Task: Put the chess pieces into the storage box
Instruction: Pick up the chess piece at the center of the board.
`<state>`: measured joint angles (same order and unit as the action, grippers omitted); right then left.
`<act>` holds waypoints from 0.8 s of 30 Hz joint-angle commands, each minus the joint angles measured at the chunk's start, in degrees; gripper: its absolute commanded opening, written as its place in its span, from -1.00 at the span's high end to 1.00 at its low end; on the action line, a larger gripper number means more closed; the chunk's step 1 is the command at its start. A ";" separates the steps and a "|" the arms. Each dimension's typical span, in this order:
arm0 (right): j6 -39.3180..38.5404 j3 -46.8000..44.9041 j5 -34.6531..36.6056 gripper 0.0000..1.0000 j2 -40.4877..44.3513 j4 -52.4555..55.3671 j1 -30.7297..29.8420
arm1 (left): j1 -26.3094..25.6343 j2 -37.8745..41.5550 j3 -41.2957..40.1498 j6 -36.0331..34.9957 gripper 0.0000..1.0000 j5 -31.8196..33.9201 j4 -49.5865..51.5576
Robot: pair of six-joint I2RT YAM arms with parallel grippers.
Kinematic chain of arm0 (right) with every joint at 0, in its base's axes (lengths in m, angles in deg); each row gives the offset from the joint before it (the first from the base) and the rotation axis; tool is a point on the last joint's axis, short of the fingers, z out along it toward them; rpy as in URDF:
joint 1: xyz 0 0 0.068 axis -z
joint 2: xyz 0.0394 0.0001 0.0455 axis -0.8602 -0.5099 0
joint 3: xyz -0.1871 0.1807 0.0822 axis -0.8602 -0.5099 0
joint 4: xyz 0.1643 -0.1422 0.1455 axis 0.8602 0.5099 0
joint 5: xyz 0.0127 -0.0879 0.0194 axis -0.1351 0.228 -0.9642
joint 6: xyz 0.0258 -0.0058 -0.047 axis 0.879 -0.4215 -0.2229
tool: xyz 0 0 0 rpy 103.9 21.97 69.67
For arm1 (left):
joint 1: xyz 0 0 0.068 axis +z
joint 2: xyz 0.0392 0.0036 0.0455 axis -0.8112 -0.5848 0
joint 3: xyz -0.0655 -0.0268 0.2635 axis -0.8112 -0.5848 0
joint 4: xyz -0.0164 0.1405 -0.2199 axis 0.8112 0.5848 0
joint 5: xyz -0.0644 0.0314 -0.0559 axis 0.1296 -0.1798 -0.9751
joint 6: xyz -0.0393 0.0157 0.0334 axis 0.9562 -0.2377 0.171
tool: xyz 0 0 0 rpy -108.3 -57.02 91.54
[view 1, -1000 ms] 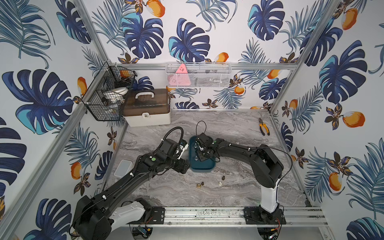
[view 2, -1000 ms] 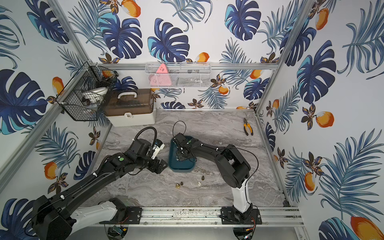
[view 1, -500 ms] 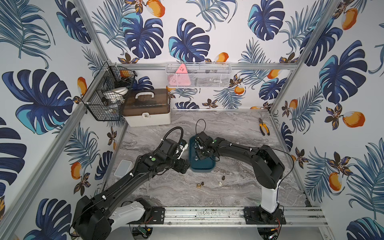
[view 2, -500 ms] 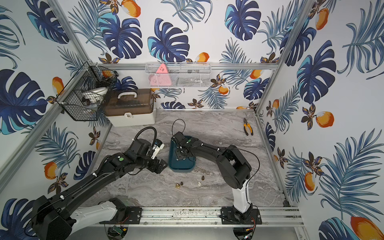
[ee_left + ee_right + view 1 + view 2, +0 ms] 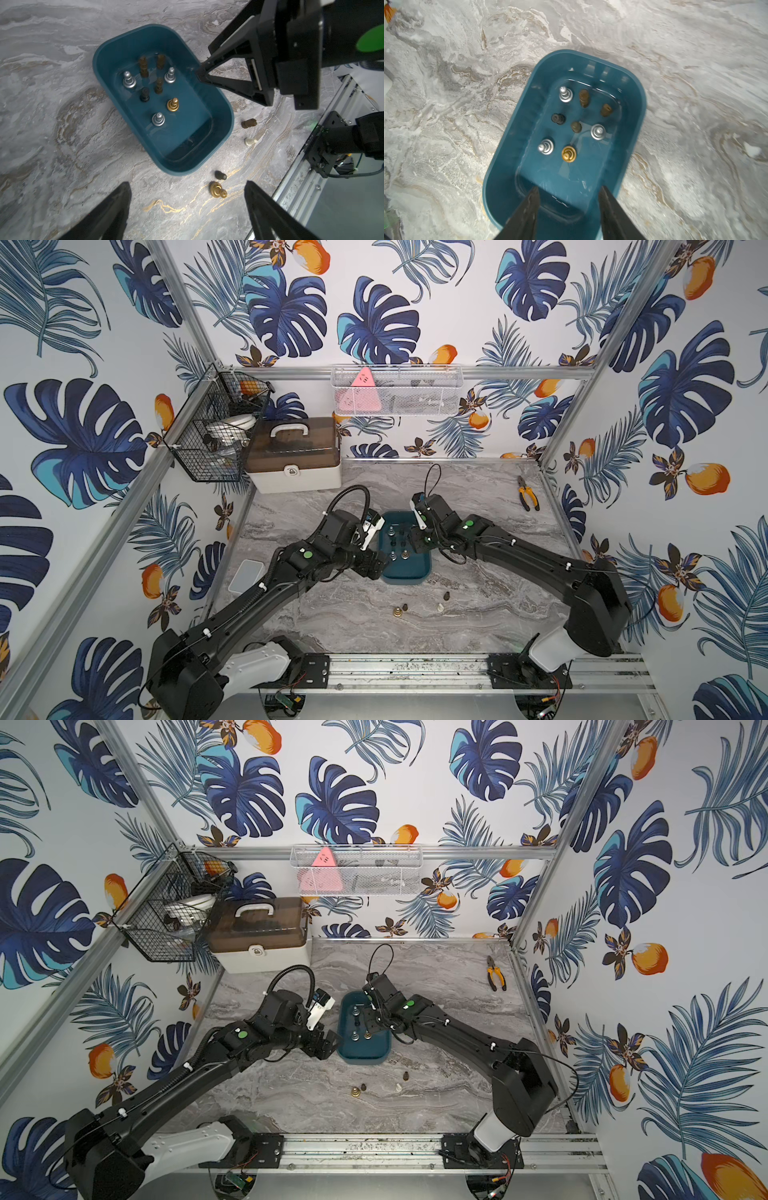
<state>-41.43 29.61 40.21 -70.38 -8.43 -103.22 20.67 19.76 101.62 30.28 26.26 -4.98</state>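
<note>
Likely light, hard and slippery, four chess pieces (image 5: 217, 189) sit on the desk (image 5: 62, 145) beside the storage box (image 5: 228, 116), best pinched around the waist; left pincer (image 5: 187, 184) and right pincer (image 5: 569, 187) both gape empty.

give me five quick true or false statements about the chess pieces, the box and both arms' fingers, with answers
1. Eight chess pieces sit in the teal box. True.
2. The white piece is in the box. False: it is on the table, outside the box.
3. The right fingers grip a piece. False: they are apart and empty, above the box.
4. Four loose pieces are on the table. True.
5. The left fingers are shut. False: they are wide apart, holding nothing.
</note>
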 commanded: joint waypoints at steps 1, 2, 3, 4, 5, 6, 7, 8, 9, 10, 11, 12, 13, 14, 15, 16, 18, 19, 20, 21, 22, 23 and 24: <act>3.29 -3.15 -2.78 0.01 3.56 3.24 1.81 | -4.28 -2.99 3.40 -4.50 -0.76 3.08 -0.12; 3.69 -3.69 -3.18 0.01 4.39 4.16 2.48 | -6.24 -3.91 4.31 -5.48 -0.77 4.17 0.15; 4.43 -5.39 -3.38 0.01 5.51 5.52 3.12 | -8.21 -4.99 5.14 -6.46 -0.77 4.65 0.37; 5.05 -6.76 -3.48 0.01 6.71 6.40 3.61 | -9.69 -6.07 5.70 -7.26 -0.78 4.44 0.17; 5.46 -7.67 -3.56 0.01 7.77 6.78 3.91 | -10.85 -7.02 6.06 -7.76 -0.78 4.21 -0.11; 6.18 -9.10 -3.58 0.01 9.19 7.30 4.13 | -12.10 -8.29 6.54 -8.32 -0.78 3.49 -0.05; 6.87 -10.49 -3.82 0.01 10.56 7.62 4.31 | -12.90 -9.43 7.12 -8.89 -0.79 2.38 0.25; 7.33 -11.63 -4.04 0.01 11.67 7.90 4.34 | -13.64 -10.19 7.51 -9.49 -0.78 1.36 0.43; 8.02 -12.75 -4.31 0.01 12.74 8.50 4.41 | -14.60 -11.02 7.74 -10.31 -0.78 0.47 0.80; 8.74 -13.80 -4.75 0.01 13.44 9.21 4.37 | -15.39 -11.79 7.96 -11.20 -0.79 -0.11 1.14; 9.33 -14.50 -5.34 0.01 13.89 10.11 4.33 | -16.04 -12.22 7.92 -11.95 -0.80 -0.52 1.43; 9.81 -15.31 -5.83 0.01 14.19 10.88 4.41 | -16.65 -12.67 8.04 -12.63 -0.81 -0.66 1.98; 10.32 -16.33 -6.24 0.01 14.58 11.50 4.36 | -17.16 -13.02 7.93 -13.11 -0.82 -0.69 2.42; 10.77 -17.13 -6.60 0.02 14.87 11.75 4.39 | -17.40 -13.15 7.77 -13.42 -0.83 -0.77 2.61; 11.44 -18.18 -7.03 0.03 15.31 11.76 4.40 | -17.74 -13.09 7.15 -13.88 -0.86 -0.91 2.54; 11.85 -18.93 -7.40 0.04 15.67 11.75 4.33 | -17.95 -12.98 6.58 -14.21 -0.88 -0.93 2.26; 12.40 -19.70 -8.03 0.09 15.81 11.78 4.24 | -18.24 -12.89 6.66 -14.68 -0.92 -0.95 2.79; 12.56 -19.94 -8.14 0.11 15.63 11.92 4.09 | -18.32 -12.94 6.72 -15.10 -0.93 -1.13 3.20; 12.72 -19.99 -7.99 0.11 15.24 12.29 3.91 | -18.32 -12.89 6.60 -15.39 -0.94 -1.06 3.20; 12.99 -19.82 -7.59 0.12 14.83 12.90 3.44 | -18.43 -13.02 6.67 -15.67 -0.96 -0.89 3.41; 13.20 -19.81 -7.05 0.13 14.45 13.18 2.91 | -18.45 -13.30 6.89 -16.12 -0.97 -0.83 4.01; 13.36 -19.88 -6.58 0.15 14.08 13.22 2.34 | -18.44 -13.52 7.09 -16.31 -0.97 -0.74 4.33; 13.62 -19.99 -6.27 0.15 13.67 13.31 2.01 | -18.40 -13.96 7.18 -16.42 -0.98 -0.61 4.53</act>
<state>-29.41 9.81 33.15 -56.04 3.24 -100.44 2.23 6.41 108.28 16.18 26.04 -2.05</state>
